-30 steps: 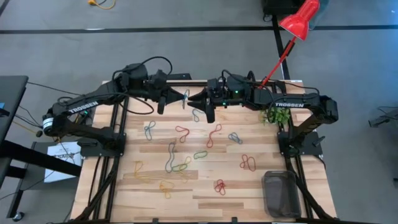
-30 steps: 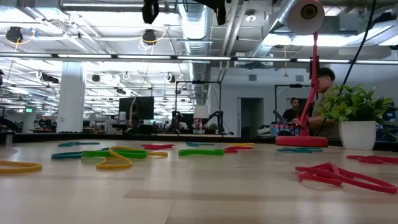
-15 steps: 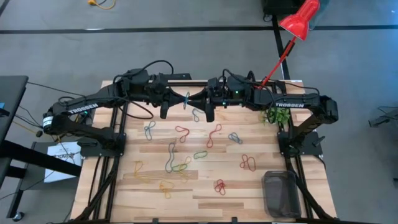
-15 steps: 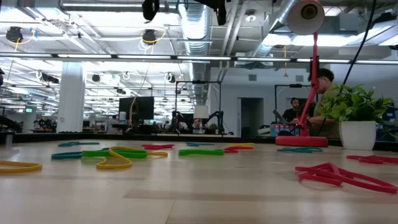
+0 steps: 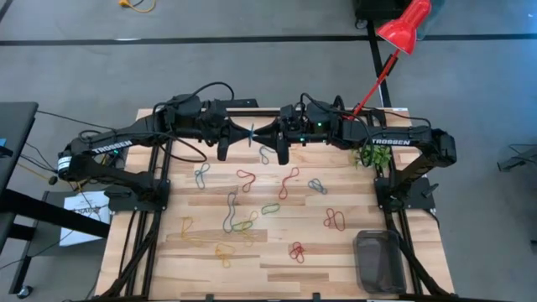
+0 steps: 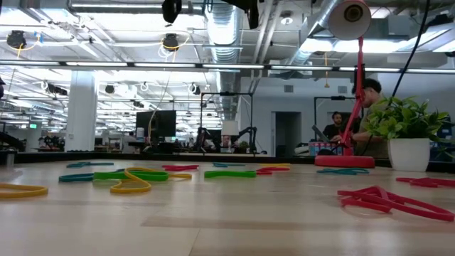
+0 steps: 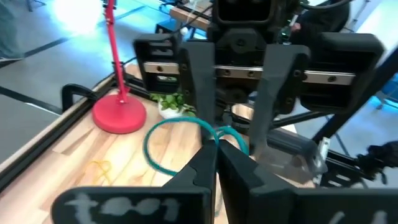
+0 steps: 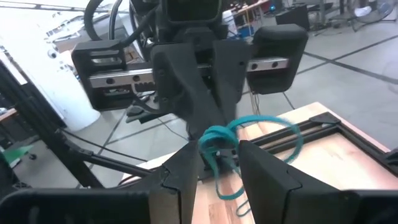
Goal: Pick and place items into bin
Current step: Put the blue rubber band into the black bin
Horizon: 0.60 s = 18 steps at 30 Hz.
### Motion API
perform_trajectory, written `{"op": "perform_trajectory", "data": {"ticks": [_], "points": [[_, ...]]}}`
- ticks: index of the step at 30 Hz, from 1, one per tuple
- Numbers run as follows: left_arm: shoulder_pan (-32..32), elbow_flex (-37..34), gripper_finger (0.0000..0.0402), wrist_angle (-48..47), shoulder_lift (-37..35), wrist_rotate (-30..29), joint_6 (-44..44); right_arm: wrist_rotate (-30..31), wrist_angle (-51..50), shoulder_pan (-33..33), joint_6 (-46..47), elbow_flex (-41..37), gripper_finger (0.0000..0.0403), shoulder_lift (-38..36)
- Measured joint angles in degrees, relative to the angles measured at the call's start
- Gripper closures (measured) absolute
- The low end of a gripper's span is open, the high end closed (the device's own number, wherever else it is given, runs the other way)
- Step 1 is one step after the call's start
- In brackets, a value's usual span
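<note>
A teal rubber loop (image 5: 252,132) (image 7: 168,140) (image 8: 280,146) hangs in the air above the table's far middle, between my two grippers. My left gripper (image 5: 246,132) (image 7: 214,144) comes from the left and is shut on it. My right gripper (image 5: 262,133) (image 8: 219,155) faces it from the right, open, with one finger on each side of the loop. Several red, blue, green, yellow and grey loops (image 5: 245,220) lie flat on the wooden table. The dark grey bin (image 5: 379,261) stands at the table's near right corner. My left gripper pinches the teal loop at a twisted part (image 7: 211,134) between its two fingertips, coming level from the table's left. The loop is lifted clear of the table and bows out to either side of the fingers. My right gripper: I cannot tell whether its fingers (image 8: 180,171) touch the loop.
A red lamp with its round base (image 7: 119,115) and a potted plant (image 5: 373,157) (image 6: 409,135) stand at the table's far right. Loose loops (image 6: 128,181) are spread over the middle of the table. People sit in the room behind the table (image 6: 366,92).
My left gripper has barely moved, still holding the teal loop at my right gripper's open fingers. The loops on the table have stayed where they were.
</note>
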Motion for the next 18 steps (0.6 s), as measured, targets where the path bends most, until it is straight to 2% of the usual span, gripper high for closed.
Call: {"op": "perform_trajectory", "data": {"ticks": [12,18], "points": [[0.0,0.0,0.0401,0.0,0.0,3.7,0.0,0.5,-1.3,0.0,-2.5,0.0,0.0293,0.0],[0.0,0.0,0.0401,0.0,0.0,3.8,0.0,0.2,-1.3,0.0,-3.1,0.0,0.0334,0.0]]}}
